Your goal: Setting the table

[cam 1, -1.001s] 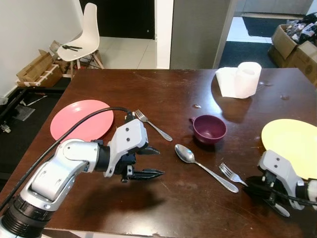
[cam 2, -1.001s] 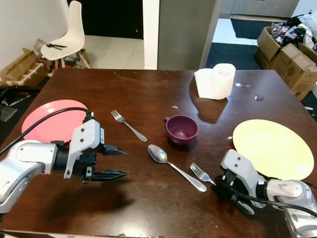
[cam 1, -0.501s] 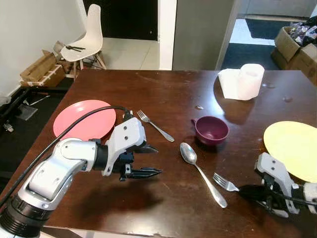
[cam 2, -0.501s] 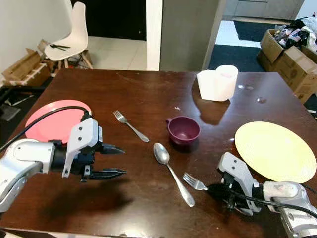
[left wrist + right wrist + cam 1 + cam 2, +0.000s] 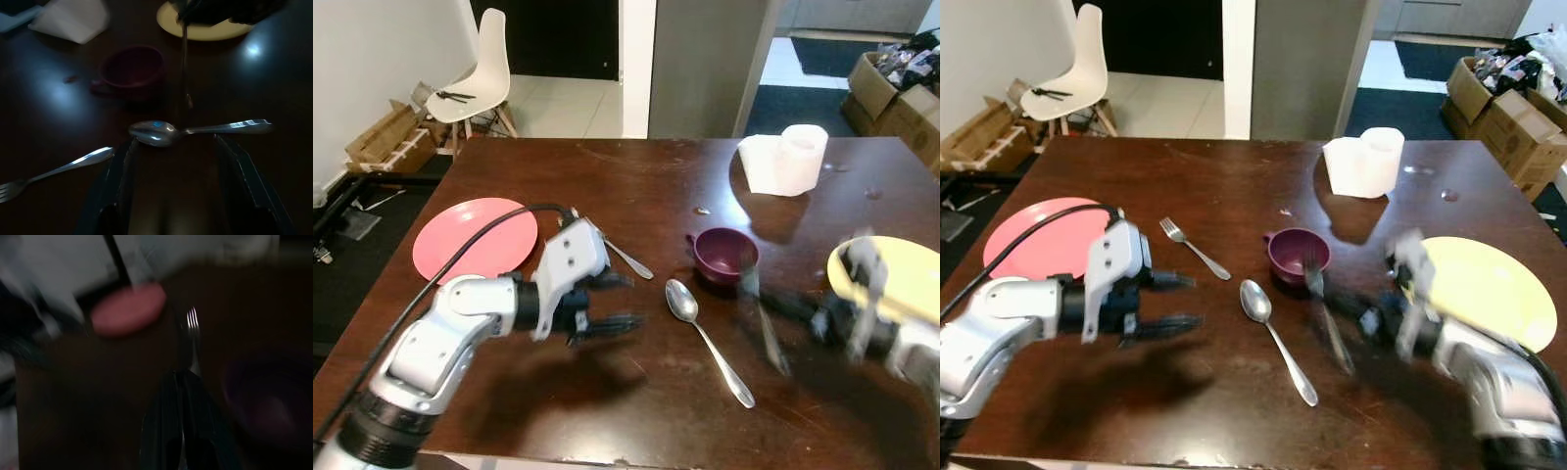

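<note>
Two black fingers [image 5: 120, 186] spread apart over the dark bench [image 5: 44, 98]. Spoon [image 5: 195, 131] lying just beyond the tips, bowl toward one side. Fork [image 5: 63, 166] beside one finger. Further off, a maroon cup [image 5: 132, 68], a white napkin [image 5: 73, 17] and a yellow plate [image 5: 205, 32]. Second fork [image 5: 184, 63] hanging upright, blurred, under a dark shape.

No readable text, label, brand, number or sign anywhere.
</note>
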Robot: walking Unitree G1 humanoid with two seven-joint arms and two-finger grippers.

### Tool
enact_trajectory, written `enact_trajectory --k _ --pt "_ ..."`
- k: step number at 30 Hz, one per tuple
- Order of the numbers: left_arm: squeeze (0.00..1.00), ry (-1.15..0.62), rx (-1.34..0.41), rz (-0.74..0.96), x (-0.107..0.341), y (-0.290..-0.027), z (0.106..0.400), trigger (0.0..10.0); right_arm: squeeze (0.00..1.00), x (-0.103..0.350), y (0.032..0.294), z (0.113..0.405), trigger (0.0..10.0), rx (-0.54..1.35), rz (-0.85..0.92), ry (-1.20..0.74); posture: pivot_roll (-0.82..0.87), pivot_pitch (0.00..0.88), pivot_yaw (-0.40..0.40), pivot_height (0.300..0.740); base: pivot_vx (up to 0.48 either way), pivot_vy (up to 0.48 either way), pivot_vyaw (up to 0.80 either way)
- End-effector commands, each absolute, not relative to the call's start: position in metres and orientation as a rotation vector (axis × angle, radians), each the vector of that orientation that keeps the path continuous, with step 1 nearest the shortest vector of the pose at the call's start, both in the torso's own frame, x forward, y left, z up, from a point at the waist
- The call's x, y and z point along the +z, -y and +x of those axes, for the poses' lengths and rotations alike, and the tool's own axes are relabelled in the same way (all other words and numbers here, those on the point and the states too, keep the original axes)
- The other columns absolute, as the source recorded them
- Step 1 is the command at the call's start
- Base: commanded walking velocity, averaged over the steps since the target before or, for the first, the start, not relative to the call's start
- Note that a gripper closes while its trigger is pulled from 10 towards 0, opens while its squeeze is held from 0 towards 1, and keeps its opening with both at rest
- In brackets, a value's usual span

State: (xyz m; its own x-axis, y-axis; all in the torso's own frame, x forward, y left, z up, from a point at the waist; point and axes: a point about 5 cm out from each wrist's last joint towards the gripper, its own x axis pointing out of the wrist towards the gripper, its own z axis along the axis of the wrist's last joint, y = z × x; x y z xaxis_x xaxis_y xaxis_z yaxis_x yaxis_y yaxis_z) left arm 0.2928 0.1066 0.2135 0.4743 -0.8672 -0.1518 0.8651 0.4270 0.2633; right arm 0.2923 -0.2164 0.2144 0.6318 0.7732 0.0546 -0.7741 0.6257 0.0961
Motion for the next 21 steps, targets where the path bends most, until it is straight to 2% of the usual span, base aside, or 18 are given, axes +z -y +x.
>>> enact_trajectory --k 1,2,4,5,6,7,8,10,12,17,21 --pt "0.0 0.011 -0.979 0.314 0.213 -0.114 0.3 10.0 0.0 0.215 0.203 0.292 0.0 0.884 0.157 0.035 -0.09 0.027 0.106 0.74 0.0 0.0 0.0" --pt "0.0 0.026 -0.913 0.287 0.215 -0.116 0.303 10.0 0.0 0.215 0.189 0.294 0.0 0.897 0.177 0.061 -0.09 0.023 0.104 0.74 0.0 0.0 0.0" --pt "0.0 0.026 -0.913 0.287 0.215 -0.116 0.303 10.0 0.0 0.215 0.189 0.294 0.0 0.897 0.177 0.061 -0.09 0.023 0.104 0.74 0.0 0.0 0.0" --pt "0.0 0.042 -0.847 0.266 0.217 -0.119 0.307 10.0 0.0 0.213 0.176 0.295 4.3 0.904 0.199 0.071 -0.08 0.023 0.103 0.74 0.0 0.0 0.0" --pt "0.0 0.042 -0.847 0.266 0.217 -0.119 0.307 10.0 0.0 0.213 0.176 0.295 4.3 0.904 0.199 0.071 -0.08 0.023 0.103 0.74 0.0 0.0 0.0" --pt "0.0 0.058 -0.776 0.243 0.219 -0.124 0.311 10.0 0.0 0.205 0.162 0.297 10.0 0.915 0.217 0.062 -0.07 0.022 0.099 0.74 0.0 0.0 0.0" --pt "0.0 0.058 -0.776 0.243 0.219 -0.124 0.311 10.0 0.0 0.205 0.162 0.297 10.0 0.915 0.217 0.062 -0.07 0.022 0.099 0.74 0.0 0.0 0.0" --pt "0.0 0.084 -0.644 0.205 0.224 -0.134 0.317 10.0 0.0 0.192 0.135 0.297 10.0 0.95 0.253 0.02 -0.06 0.024 0.094 0.74 0.0 0.0 0.0" --pt "0.0 0.091 -0.605 0.195 0.225 -0.137 0.318 10.0 0.0 0.188 0.126 0.296 10.0 0.961 0.267 0.003 -0.06 0.023 0.092 0.74 0.0 0.0 0.0" --pt "0.0 0.106 -0.46 0.181 0.229 -0.151 0.325 10.0 0.0 0.174 0.111 0.296 10.0 0.971 0.271 -0.066 -0.05 0.032 0.081 0.74 0.0 0.0 0.0" --pt "0.0 0.108 -0.419 0.18 0.229 -0.155 0.326 10.0 0.0 0.166 0.11 0.298 10.0 0.957 0.249 -0.101 -0.05 0.034 0.078 0.74 0.0 0.0 0.0"
